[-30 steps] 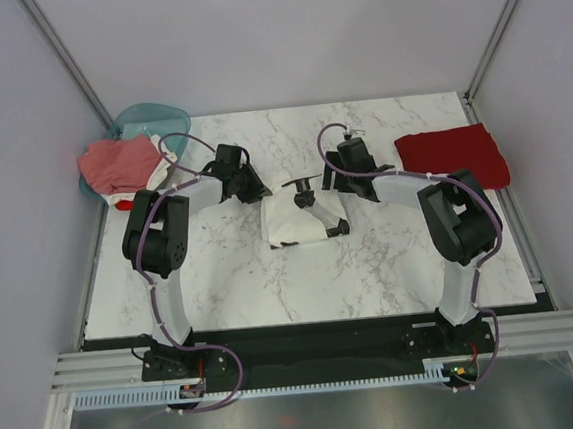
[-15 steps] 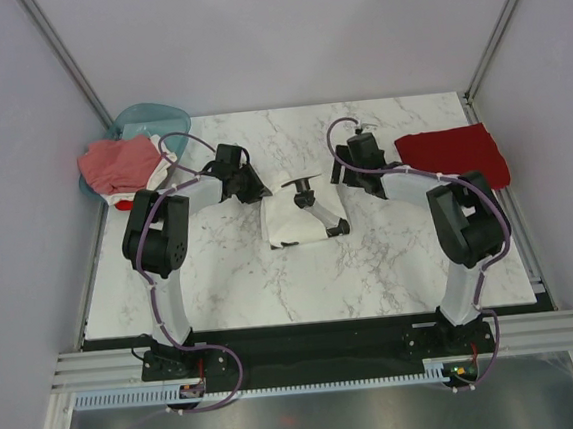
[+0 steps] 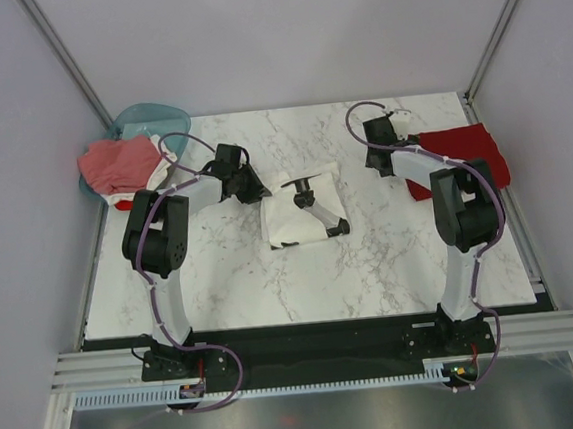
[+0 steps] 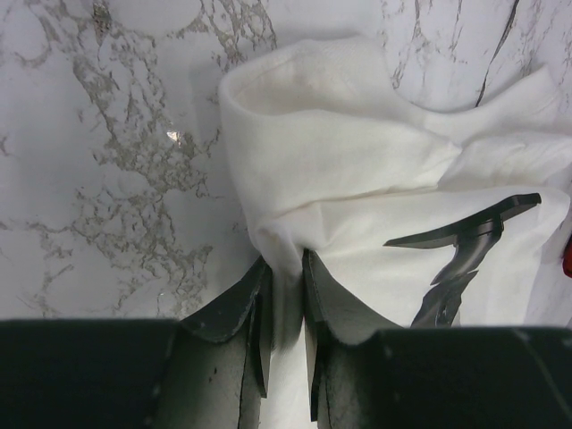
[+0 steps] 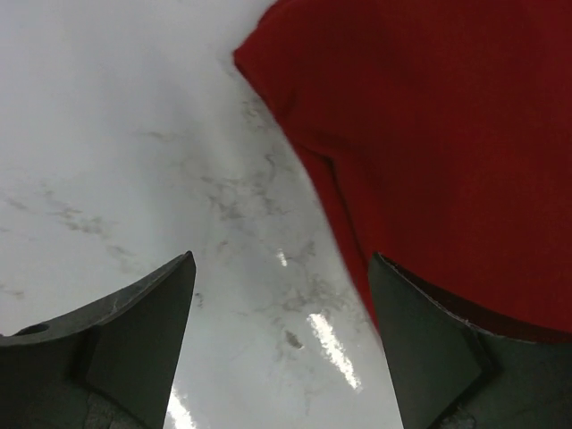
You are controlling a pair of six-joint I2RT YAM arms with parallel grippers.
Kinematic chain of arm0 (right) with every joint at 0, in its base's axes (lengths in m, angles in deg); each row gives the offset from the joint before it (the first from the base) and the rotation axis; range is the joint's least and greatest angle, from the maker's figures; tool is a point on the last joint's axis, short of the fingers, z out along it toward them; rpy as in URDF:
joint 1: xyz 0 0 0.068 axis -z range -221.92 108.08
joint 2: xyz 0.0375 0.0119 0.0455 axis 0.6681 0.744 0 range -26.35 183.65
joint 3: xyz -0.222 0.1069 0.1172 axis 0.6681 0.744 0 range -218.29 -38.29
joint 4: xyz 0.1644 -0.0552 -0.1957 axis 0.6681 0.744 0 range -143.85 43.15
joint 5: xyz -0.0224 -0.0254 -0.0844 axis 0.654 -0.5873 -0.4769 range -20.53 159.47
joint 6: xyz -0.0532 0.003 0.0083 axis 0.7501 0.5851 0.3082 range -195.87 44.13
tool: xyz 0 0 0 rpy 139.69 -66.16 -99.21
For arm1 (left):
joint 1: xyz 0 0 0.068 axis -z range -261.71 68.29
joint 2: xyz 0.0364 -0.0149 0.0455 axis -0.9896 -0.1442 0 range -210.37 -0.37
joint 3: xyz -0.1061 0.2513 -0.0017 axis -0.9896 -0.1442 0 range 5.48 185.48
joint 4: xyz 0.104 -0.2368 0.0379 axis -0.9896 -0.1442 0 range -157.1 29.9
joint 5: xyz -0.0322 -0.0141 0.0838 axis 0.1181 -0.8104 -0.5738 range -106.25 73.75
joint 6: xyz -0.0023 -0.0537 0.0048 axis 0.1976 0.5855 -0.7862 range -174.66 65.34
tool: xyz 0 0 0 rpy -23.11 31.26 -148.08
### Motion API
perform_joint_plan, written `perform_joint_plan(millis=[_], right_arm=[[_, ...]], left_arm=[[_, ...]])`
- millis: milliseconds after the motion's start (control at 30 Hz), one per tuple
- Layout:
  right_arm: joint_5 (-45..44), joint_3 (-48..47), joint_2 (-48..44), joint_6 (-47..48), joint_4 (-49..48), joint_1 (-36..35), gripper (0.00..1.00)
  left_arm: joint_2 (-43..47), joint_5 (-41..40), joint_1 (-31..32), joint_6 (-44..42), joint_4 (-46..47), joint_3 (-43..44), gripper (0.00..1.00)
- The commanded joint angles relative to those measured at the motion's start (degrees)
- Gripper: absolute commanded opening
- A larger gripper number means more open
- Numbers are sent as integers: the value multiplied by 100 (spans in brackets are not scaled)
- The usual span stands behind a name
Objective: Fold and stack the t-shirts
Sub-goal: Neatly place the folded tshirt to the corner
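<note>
A white t-shirt (image 3: 302,215) with a black print lies folded at the table's middle. My left gripper (image 3: 254,189) is shut on its upper left corner; in the left wrist view the white t-shirt (image 4: 357,170) bunches up between my left gripper's (image 4: 284,273) fingers. A dark red t-shirt (image 3: 462,154) lies folded at the back right. My right gripper (image 3: 381,148) hovers open at its left edge. In the right wrist view my right gripper (image 5: 281,277) has bare marble between its fingers, and the right finger overlaps the edge of the red t-shirt (image 5: 429,134).
A teal basket (image 3: 153,119) stands at the back left corner. A pinkish-red t-shirt (image 3: 117,164) is draped over its near rim, with white cloth (image 3: 167,145) beside it. Frame posts rise at both back corners.
My right arm has swung away from the white t-shirt, to the right and back, to the red t-shirt's edge. The left gripper has kept its hold and place.
</note>
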Motion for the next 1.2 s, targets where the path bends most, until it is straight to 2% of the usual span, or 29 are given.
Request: perform_joint_plan(millis=[0,133,300,500,533,600,633,700,733,800,900,933,967,1167], right_arm=[[-864,-677,418,252,734,44,88],[-1321,-1100,753,576,1208,44,91],[-1691,-1469,1139,815,1543,71,90],[-1709,-1751,1500,815,1982,185,80],[-1709,-1769,1535,815,2009,194,74],[-1691,-1778,1614,815,2053,220,68],[-1665,-1795,1649,823,2062,220,60],[-1656,-1883,1737,832,2167,220,50],[-1630,-1909,1755,824,2176,220,40],[-1559,-1892,1764,832,2203,229,34],[-1419,-1875,1738,824,2264,229,17],[-1349,-1866,1729,824,2273,229,6],[-1270,-1814,1685,789,2273,220,2],[-821,-1585,1395,727,2247,-51,0]], left_arm=[[-28,-23,-16,-124,-267,106,25],[-45,-6,-16,-124,-276,124,25],[-10,-32,-24,-141,-294,107,25],[-28,-23,-16,-132,-294,115,25],[-19,-15,-16,-132,-302,107,25],[-19,-14,-16,-132,-302,106,25],[-28,-14,-16,-132,-302,106,25],[-19,-23,-24,-132,-302,115,25],[-19,-23,-16,-141,-311,115,25],[-28,-32,-16,-141,-311,124,24],[-10,-41,-16,-150,-329,124,24],[-19,-41,-16,-150,-337,124,24],[-1,-49,-16,-150,-329,124,24],[-1,-50,-16,-159,-346,133,24]])
